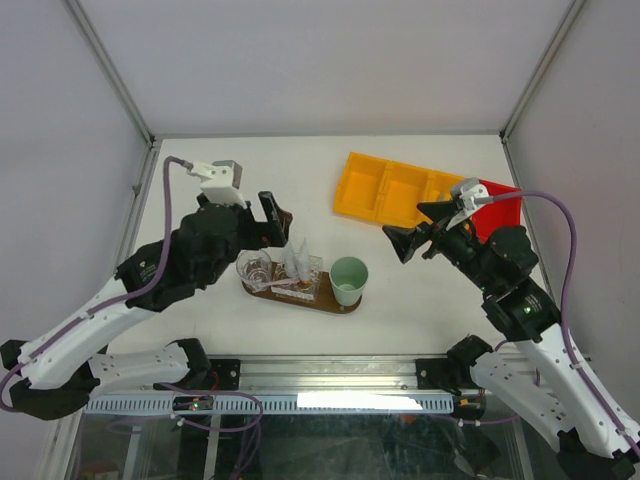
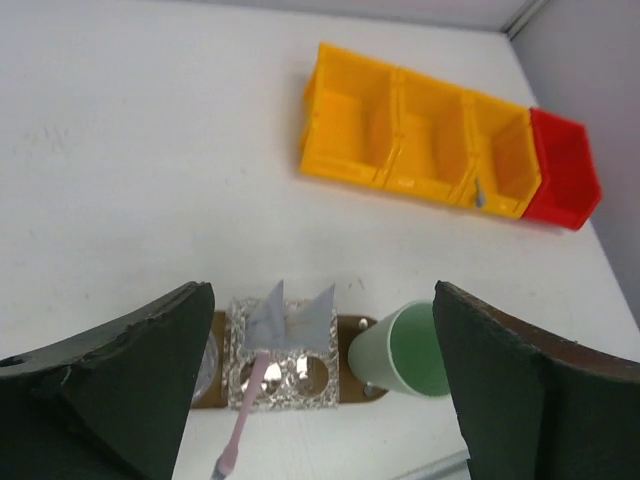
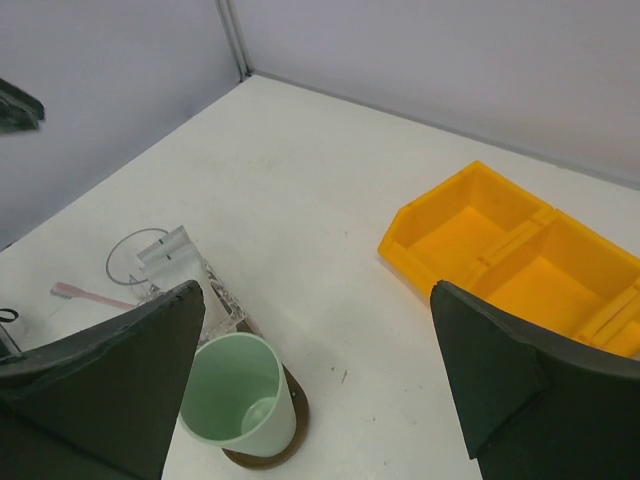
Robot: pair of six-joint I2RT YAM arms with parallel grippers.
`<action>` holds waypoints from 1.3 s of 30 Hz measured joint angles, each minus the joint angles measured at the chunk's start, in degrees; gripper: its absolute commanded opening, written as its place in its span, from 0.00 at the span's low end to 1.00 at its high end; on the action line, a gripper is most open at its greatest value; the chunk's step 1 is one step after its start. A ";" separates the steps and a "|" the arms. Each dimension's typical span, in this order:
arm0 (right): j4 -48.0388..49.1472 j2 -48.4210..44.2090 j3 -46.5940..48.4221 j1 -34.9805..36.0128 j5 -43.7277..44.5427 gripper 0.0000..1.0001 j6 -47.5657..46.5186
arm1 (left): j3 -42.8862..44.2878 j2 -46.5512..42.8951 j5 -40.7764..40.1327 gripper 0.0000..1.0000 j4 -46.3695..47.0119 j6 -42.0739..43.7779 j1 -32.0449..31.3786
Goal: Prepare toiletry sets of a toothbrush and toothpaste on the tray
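Two white tubes point(image 2: 290, 312) are standing tips-up in a cut-glass holder point(image 2: 282, 375) on the tray point(image 2: 350, 328). A pink brush point(image 2: 240, 420) appears to be leaning out of that holder, its long axis slanting from the holder toward the near left.

The left gripper point(image 1: 275, 218) is hovering above the tray's far left side, its jaws standing wide apart with nothing between them. In its wrist view the holder is sitting low between the two fingers point(image 2: 110, 385), a little left of centre, and the cup point(image 2: 410, 350) is standing beside it toward the right finger.

The right gripper point(image 1: 413, 230) is hanging well apart from the tray and nearer the bin point(image 1: 390, 190), its jaws also spread and carrying nothing.

Judging from this, the left arm is the nearer one. Any grasp on the brush is calling for jaws set across that slant, coming down toward the near side.
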 measured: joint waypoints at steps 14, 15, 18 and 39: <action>-9.64 -1.57 1.18 0.00 12.68 1.00 -1.57 | -2.95 -8.02 -9.79 0.99 30.69 23.41 0.68; -10.12 -1.42 1.18 0.00 14.25 1.00 -1.53 | -3.39 -7.80 -10.69 0.99 33.53 25.66 0.68; -10.32 -0.52 1.18 0.00 18.16 1.00 -1.31 | -5.57 -7.69 -12.26 0.99 41.68 31.80 1.07; -2.75 22.64 2.27 -7.23 26.16 0.98 4.28 | -8.85 -4.55 -13.55 0.99 50.31 43.87 1.81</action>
